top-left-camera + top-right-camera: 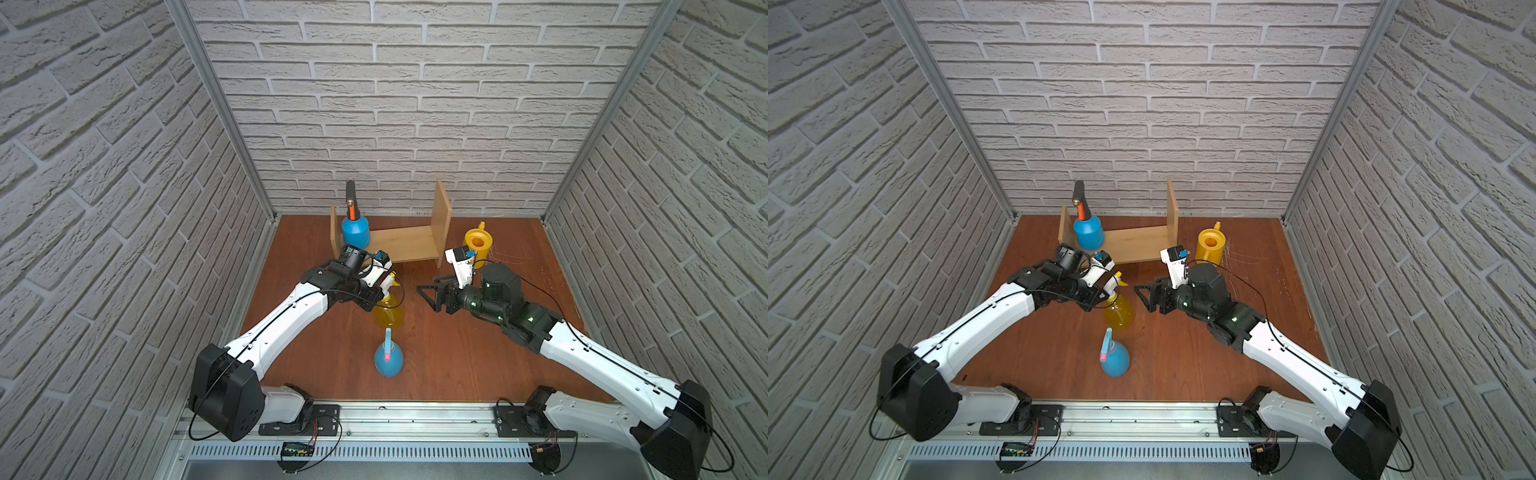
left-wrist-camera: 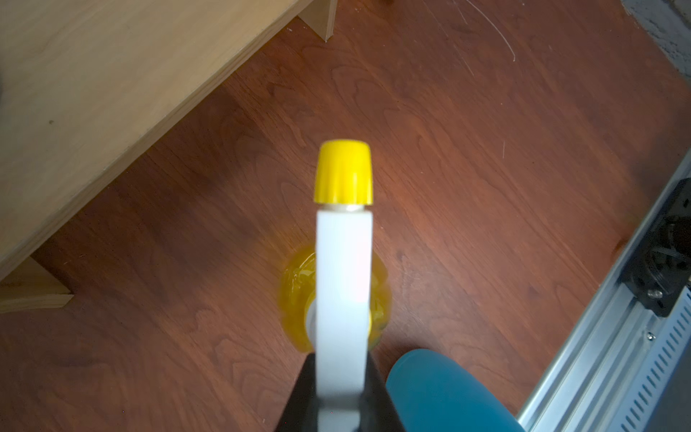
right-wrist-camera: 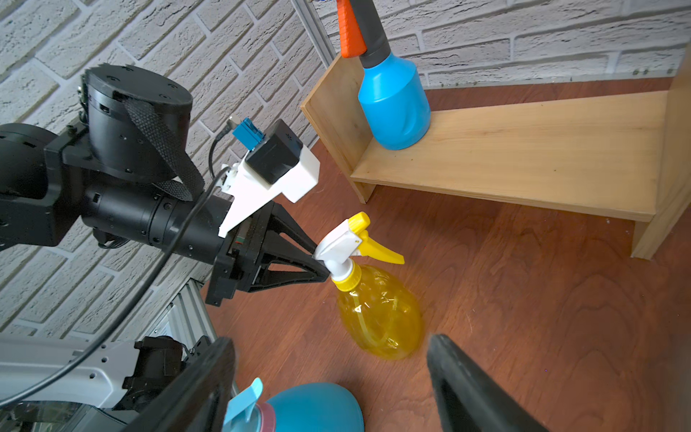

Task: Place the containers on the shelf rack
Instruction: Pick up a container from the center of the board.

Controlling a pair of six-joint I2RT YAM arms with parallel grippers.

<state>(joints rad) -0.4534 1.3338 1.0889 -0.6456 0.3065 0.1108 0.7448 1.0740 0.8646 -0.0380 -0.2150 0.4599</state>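
Logged blue-pink teardrop bottle (image 1: 388, 359) nearest the front rail, upright on the red-brown worktop (image 1: 457, 353): blue body, pink collar, pale blue trigger. Just behind it found translucent yellow trigger bottle (image 3: 379, 318): bulbous body, white spray head, yellow trigger and nozzle cap. Saw left claw (image 3: 321, 258) clamped on the white head right above the yellow collar, black fingers either side. Got that grip side-on from the right wrist view only; top views hid it under the wrist. Got just cap, head and blurred body from the left wrist view. Could not tell whether the base touched the worktop. Noted right claw (image 1: 426, 297) with jaws wide apart, empty, near the yellow bottle, not touching. Farther back found light-wood shelf rack (image 1: 407, 243), with blue pump sprayer (image 1: 356, 232) upright on its board against the shorter panel. Caught yellow watering can (image 1: 478, 243) in top views only, on the worktop beside the taller panel.
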